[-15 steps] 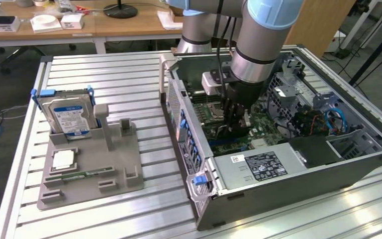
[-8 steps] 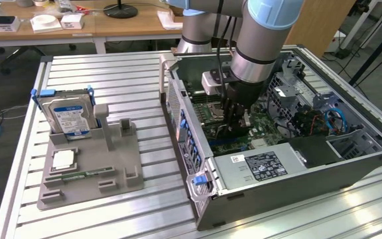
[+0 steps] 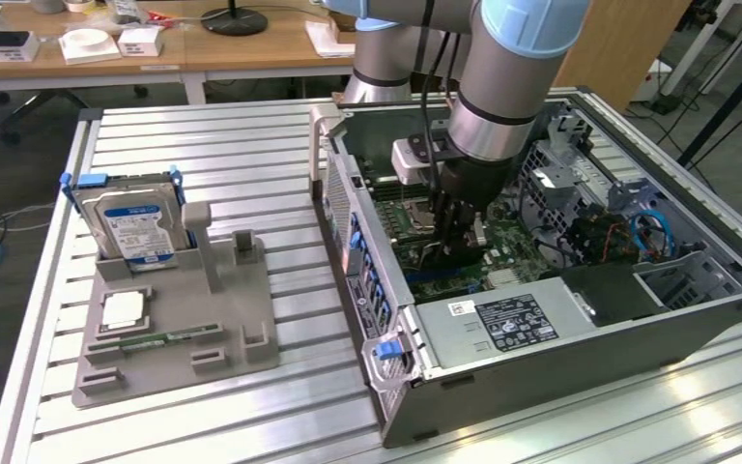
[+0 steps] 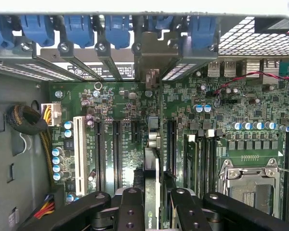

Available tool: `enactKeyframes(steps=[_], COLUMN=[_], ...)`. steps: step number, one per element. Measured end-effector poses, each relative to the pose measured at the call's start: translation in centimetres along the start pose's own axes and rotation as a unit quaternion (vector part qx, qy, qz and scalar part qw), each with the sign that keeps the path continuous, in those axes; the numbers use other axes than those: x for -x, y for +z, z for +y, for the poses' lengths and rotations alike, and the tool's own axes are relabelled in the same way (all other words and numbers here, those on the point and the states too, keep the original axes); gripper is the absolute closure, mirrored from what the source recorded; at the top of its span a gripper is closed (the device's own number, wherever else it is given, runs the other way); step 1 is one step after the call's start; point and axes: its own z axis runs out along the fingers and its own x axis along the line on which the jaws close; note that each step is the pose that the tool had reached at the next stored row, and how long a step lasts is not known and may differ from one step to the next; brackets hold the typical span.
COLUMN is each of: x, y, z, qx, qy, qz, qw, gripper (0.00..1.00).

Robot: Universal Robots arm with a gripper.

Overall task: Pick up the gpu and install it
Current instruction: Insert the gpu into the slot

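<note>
While arm reaches into open case [image 3: 578, 348], fingers [image 4: 130, 211] narrowly clamp gpu [image 4: 152, 178], card upright above motherboard [image 4: 120, 96] slots.

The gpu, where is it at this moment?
The gpu is inside the computer case on the exterior view's right, held edge-on in the hand over the motherboard's expansion slots.

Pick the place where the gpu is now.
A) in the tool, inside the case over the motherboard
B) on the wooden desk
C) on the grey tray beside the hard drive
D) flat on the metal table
A: the tool grips the gpu edge-on over the motherboard, inside the case.
</note>
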Motion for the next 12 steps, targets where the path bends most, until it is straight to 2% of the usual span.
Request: enactKeyframes(steps=[6, 12], x=[-0.14, -0.17], y=[-0.16, 0.35], z=[-0.01, -0.01], qx=[0.0006, 0.0008], qy=[0.000, 0.000], qz=[0.0001, 0.0005], qw=[1.0000, 1.0000], gripper=[0.74, 0.74])
